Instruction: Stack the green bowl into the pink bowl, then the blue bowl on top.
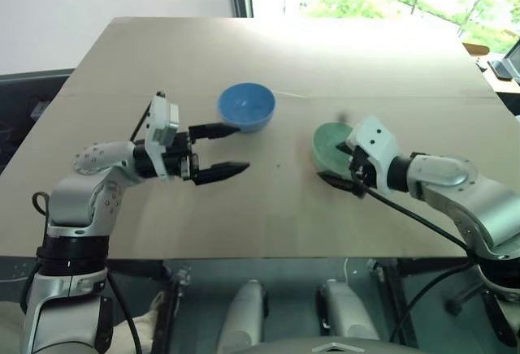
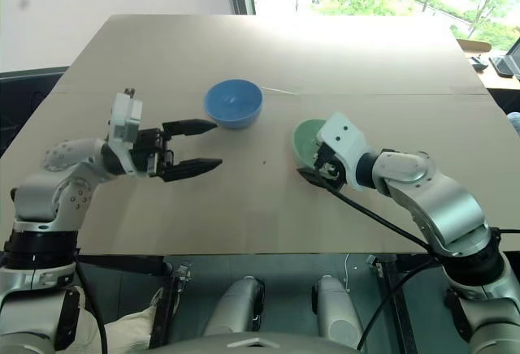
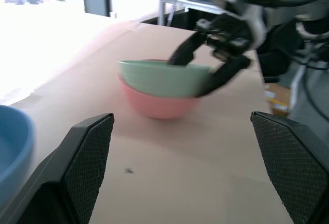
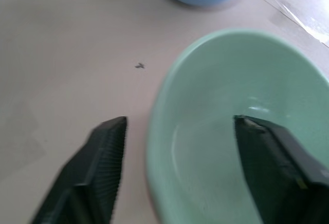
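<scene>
The green bowl point(image 3: 164, 77) already sits nested in the pink bowl point(image 3: 157, 103) on the bench point(image 1: 284, 53), so what remains, by my reading, is the blue bowl point(image 1: 246, 106). The relation that counts is this: the blue bowl stands just beyond the left gripper point(image 1: 223, 151), whose fingers are spread wide and point level across the bench toward the stack, the farther finger almost touching the bowl's near wall. The right gripper point(image 4: 180, 170) is at the stack, its fingers parted astride the green bowl's rim, one inside and one outside, not visibly pinching it. The left arm is therefore the nearer one for the blue bowl; a round bowl offers no long axis
</scene>
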You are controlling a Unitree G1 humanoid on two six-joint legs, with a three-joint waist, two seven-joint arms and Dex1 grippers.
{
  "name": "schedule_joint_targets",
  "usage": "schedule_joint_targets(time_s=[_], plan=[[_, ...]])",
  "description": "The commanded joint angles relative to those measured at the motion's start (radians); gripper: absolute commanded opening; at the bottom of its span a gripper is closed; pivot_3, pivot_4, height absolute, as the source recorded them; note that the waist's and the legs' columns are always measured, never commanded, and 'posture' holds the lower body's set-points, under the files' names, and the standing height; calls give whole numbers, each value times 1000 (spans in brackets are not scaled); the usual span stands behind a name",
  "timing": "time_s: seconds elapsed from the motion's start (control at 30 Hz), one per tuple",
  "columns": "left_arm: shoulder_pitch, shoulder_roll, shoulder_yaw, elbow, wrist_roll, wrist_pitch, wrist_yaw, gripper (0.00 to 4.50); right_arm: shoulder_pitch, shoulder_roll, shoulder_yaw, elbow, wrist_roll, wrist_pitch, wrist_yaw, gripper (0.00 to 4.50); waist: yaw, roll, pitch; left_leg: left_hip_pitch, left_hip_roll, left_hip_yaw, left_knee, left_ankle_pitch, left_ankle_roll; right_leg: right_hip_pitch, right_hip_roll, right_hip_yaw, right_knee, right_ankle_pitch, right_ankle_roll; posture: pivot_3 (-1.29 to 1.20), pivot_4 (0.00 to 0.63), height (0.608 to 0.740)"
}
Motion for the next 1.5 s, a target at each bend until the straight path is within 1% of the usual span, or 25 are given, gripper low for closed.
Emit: schedule_joint_targets(time_s=[0.03,0.07,0.13,0.23,0.3,0.43,0.57,0.6,0.63,0.7,0.77,0.8,0.83,0.87,0.9,0.93,0.97,1.1,1.17,1.2,1.27,1.37,1.43,1.47,1.5], plan=[[-79,-6,-44,-31,160,-76,143,4500,18,69,-174,-102,88,-70,-11,4371,1,0,0,0,0,0,0,0,0,0,0,0,0,0,0,0,150,740],[-102,-2,-70,-31,234,-100,195,4500,28,111,-224,-115,136,-88,-11,4371,3,0,0,0,0,0,0,0,0,0,0,0,0,0,0,0,150,740],[-164,22,-151,-11,383,-93,271,4500,37,136,-290,-138,198,-84,-6,4371,3,0,0,0,-1,0,0,0,0,0,0,0,0,0,0,0,150,740],[-282,59,-312,74,590,-165,250,4500,43,135,-312,-159,221,-114,-9,4371,7,-1,0,-1,-1,-1,0,0,0,1,0,0,0,0,0,0,150,740],[-356,44,-392,166,692,-236,257,4500,46,142,-324,-170,242,-112,-28,4371,5,0,0,0,-1,0,0,0,0,1,0,0,0,0,0,0,150,740],[-465,-4,-509,336,839,-303,272,4500,62,123,-317,-193,245,-114,-56,4371,2,0,0,0,-1,0,0,0,0,0,0,0,0,0,0,0,150,740],[-538,-69,-577,515,939,-400,318,4500,75,106,-319,-209,252,-111,-86,4371,0,-1,0,-1,-1,1,0,0,0,0,0,1,0,0,0,0,150,740],[-549,-86,-582,546,945,-412,320,4011,78,101,-321,-212,253,-110,-93,4500,-1,-1,0,-1,-1,1,0,0,0,-1,0,1,0,0,0,0,150,740],[-558,-102,-585,573,945,-429,310,3929,84,96,-328,-217,256,-109,-99,4500,-1,-1,1,-1,-1,1,0,0,0,-1,0,1,0,0,0,0,150,740],[-576,-127,-582,626,946,-452,303,3046,103,82,-345,-232,262,-105,-111,4500,1,-1,1,-2,-1,1,0,0,0,-1,0,1,0,0,0,0,150,740],[-589,-141,-574,664,942,-463,288,2305,120,70,-360,-244,273,-104,-121,4500,1,-1,1,-2,-1,1,0,0,0,-1,0,1,0,0,0,0,150,740],[-593,-145,-570,675,942,-459,284,1757,124,66,-363,-248,276,-104,-127,4500,1,-1,1,-2,-1,1,0,0,0,-1,0,1,0,0,0,0,150,740],[-594,-147,-567,684,939,-464,274,1554,129,62,-367,-252,282,-104,-133,4500,1,-1,1,-2,-1,1,0,0,0,-1,0,1,0,0,0,0,150,740],[-597,-151,-562,693,934,-465,265,934,137,58,-373,-258,286,-104,-140,4500,0,-1,1,-2,-1,1,0,0,0,-1,0,1,0,0,0,0,150,740],[-598,-155,-559,699,931,-466,258,748,143,54,-377,-262,290,-105,-145,4500,-1,-1,1,-2,-1,1,0,0,0,-1,0,1,0,0,0,0,150,740],[-599,-159,-556,703,925,-465,248,332,150,49,-381,-266,293,-105,-150,4500,0,-1,1,-2,-1,1,0,0,0,-1,0,1,0,0,0,0,150,740],[-601,-165,-547,697,910,-456,231,18,159,44,-387,-271,295,-105,-157,4500,0,-1,1,-2,-1,0,0,0,0,-1,0,1,0,0,0,0,150,740],[-634,-205,-493,638,811,-431,142,18,241,34,-449,-308,319,-112,-176,4500,6,-1,1,-2,-1,0,1,0,0,-1,0,0,0,0,0,0,150,740],[-660,-230,-463,575,728,-448,66,18,334,38,-529,-348,355,-133,-167,4500,14,-2,1,-4,-1,-1,1,0,0,-1,0,-1,-1,0,0,0,150,740],[-671,-243,-451,549,687,-486,30,18,380,39,-566,-366,369,-135,-173,4500,19,-2,1,-6,-1,-3,2,0,0,-1,0,-3,-1,0,0,0,150,740],[-692,-270,-432,511,610,-528,-45,18,480,27,-637,-401,369,-141,-178,4500,25,-2,1,-8,-1,-3,3,0,0,-2,0,-4,-3,0,0,0,150,740],[-700,-285,-420,501,569,-536,-84,18,545,13,-675,-418,373,-163,-183,4500,17,-2,1,-7,-2,-2,4,0,0,-2,-1,-3,-2,0,0,0,150,740],[-727,-335,-437,516,510,-610,-177,18,716,19,-791,-428,361,-234,-175,4500,11,-1,1,-4,-2,-1,3,0,0,0,-1,-1,-1,0,0,0,150,740],[-739,-355,-445,530,496,-638,-207,18,776,21,-831,-430,359,-263,-174,4500,25,1,0,0,-1,-1,2,0,0,2,0,-1,1,0,1,0,150,740],[-749,-377,-453,553,493,-673,-228,18,832,18,-859,-431,362,-301,-173,4500,28,0,1,0,-2,-3,0,0,0,3,0,-3,0,-1,0,0,150,740]])
